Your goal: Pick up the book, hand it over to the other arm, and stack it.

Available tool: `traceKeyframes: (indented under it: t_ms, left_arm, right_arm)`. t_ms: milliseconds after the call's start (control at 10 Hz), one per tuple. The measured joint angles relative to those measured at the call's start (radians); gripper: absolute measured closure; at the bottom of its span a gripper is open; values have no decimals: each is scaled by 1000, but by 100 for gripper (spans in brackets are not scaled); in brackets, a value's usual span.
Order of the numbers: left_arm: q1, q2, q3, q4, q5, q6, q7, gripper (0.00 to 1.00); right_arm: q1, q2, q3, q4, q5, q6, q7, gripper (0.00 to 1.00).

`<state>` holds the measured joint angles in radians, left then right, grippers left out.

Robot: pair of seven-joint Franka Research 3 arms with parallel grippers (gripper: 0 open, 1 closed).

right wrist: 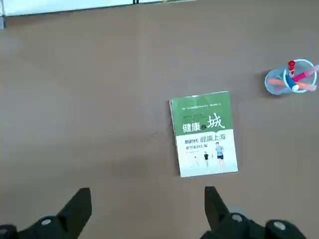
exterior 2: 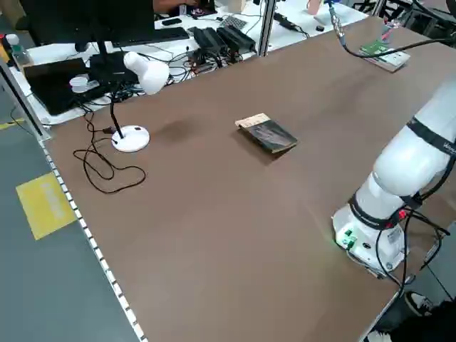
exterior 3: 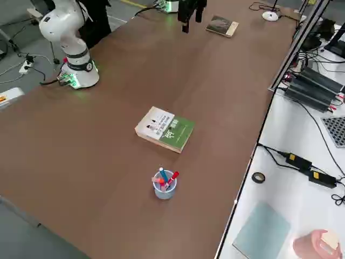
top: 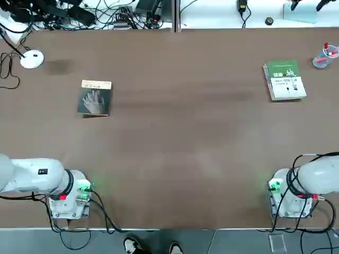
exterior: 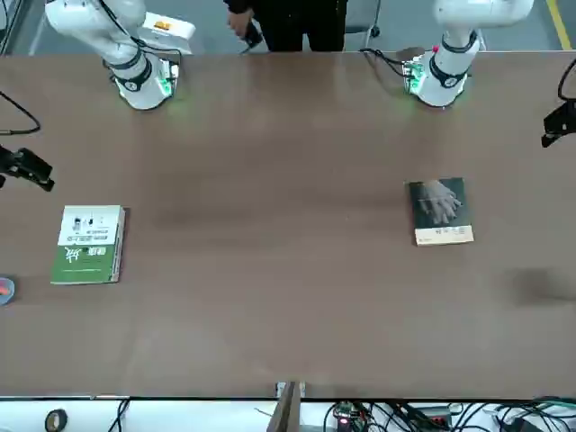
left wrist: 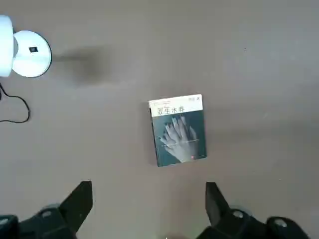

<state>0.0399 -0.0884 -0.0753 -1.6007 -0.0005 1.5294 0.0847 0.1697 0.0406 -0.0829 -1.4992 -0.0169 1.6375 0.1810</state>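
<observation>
The book [top: 96,98] lies flat on the left half of the brown table [top: 180,137], a dark grey paperback with a pale hand on its cover and a tan band at one end. It also shows in the front view [exterior: 440,211] and the left side view [exterior 2: 266,133]. My left gripper [left wrist: 148,206] hangs high above the book [left wrist: 178,130], open and holding nothing. Over the table's right half, my right gripper [right wrist: 147,209] also hangs high, open and holding nothing.
A green-and-white book [top: 284,80] lies at the far right, under the right gripper [right wrist: 204,133]. A cup of pens [top: 324,57] stands beside it. A white desk lamp [top: 32,59] sits at the far left corner. A person [exterior: 297,22] stands behind the arms' bases.
</observation>
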Motion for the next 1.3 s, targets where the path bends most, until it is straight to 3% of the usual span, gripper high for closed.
traceKeyframes:
  t_ms: [1000,1300]
  left_arm:
    - [0,2,0,-1,-2,-1,9,0]
    - [23,8,3,-26,-65,2,45,0]
  right_arm:
    - [-1,-1,-6,36,0,0,1,0]
    - [-2,-1,-7,37,0,-1,3,0]
